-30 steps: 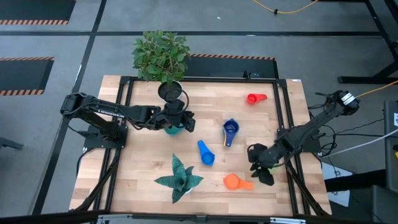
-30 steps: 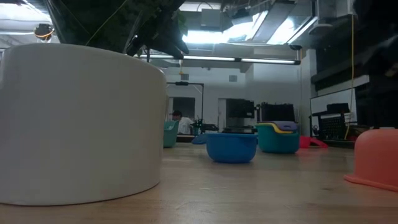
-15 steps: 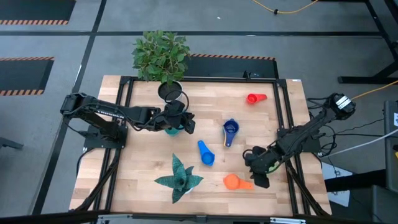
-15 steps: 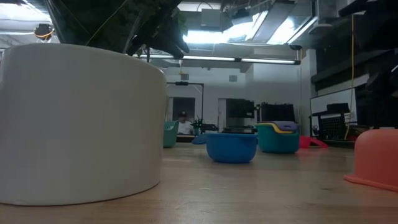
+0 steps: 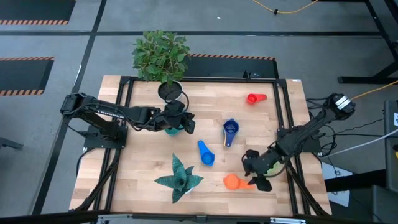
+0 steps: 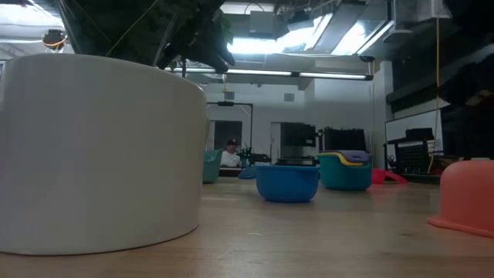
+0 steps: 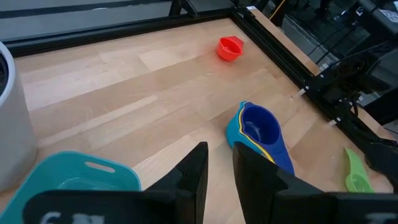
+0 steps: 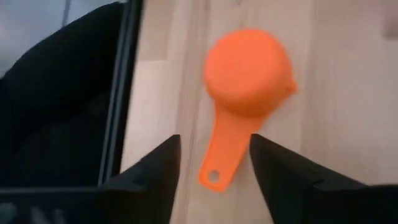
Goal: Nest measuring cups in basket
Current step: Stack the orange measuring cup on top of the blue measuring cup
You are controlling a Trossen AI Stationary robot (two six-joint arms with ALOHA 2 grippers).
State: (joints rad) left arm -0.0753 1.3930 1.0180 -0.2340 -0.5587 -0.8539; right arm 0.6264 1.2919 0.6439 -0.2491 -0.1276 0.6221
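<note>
My right gripper (image 5: 254, 176) has slid in from the table's right edge toward the orange cup (image 5: 232, 181) and now sits right over its handle. The right wrist view shows what the overhead shot can't: my two fingers (image 8: 152, 171) stand wide apart either side of the orange handle (image 8: 219, 163), touching nothing, the cup lying upside down on the wood.

My left gripper (image 5: 181, 122) hangs at the teal basket (image 5: 173, 129), near the white pot (image 5: 169, 91). From above I can't read those fingers; the left wrist view shows them (image 7: 196, 177) close together with a narrow gap, holding nothing, the basket's rim (image 7: 81, 171) just below.

That same view picks out a stack: a blue cup (image 7: 260, 127) with yellow and lighter blue edges peeking underneath, plus the red cup (image 7: 229, 48) far off near the frame and a green cup (image 7: 355, 174) near the table's right edge. From above, another blue cup (image 5: 205, 154) lies mid-table.

The low view is mostly the white pot (image 6: 100, 150), with a blue cup (image 6: 287, 183) and the basket (image 6: 344, 171) behind it.
</note>
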